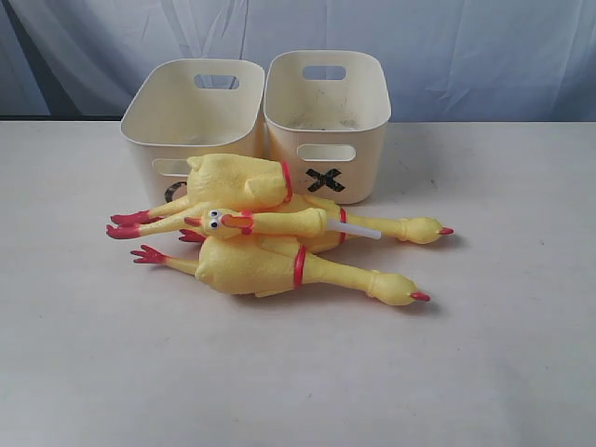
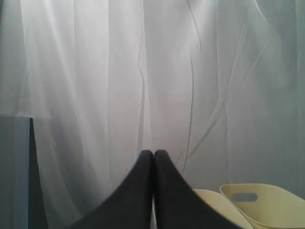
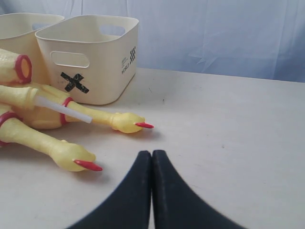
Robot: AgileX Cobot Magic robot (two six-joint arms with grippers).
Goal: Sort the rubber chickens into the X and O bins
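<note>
Rubber chickens (image 1: pixel 251 265) piled on surface (image 1: pixel 484 354) before X bin (image 1: pixel 358 93) and O bin (image 1: pixel 177 112); none binned. Clenched, empty: left jaws, right jaws. Sorting unstarted; next, part left jaws, approach nearest neck.

We saw the rubber chickens (image 1: pixel 244 182) in bright yellow, with red feet, red neck bands and red beak tips. The smaller chicken (image 1: pixel 279 223) had white eyes with black pupils, an orange-red mouth and a white tube (image 1: pixel 358 230). The X bin (image 1: pixel 358 112) and the O bin (image 1: pixel 168 112) were cream; the X bin bore a black X on its front and small black print on its side. The table (image 1: pixel 503 326) was off-white, the curtain (image 1: pixel 447 47) pale bluish white, and both the left gripper (image 2: pixel 153 153) and the right gripper (image 3: pixel 151 153) were black.
</note>
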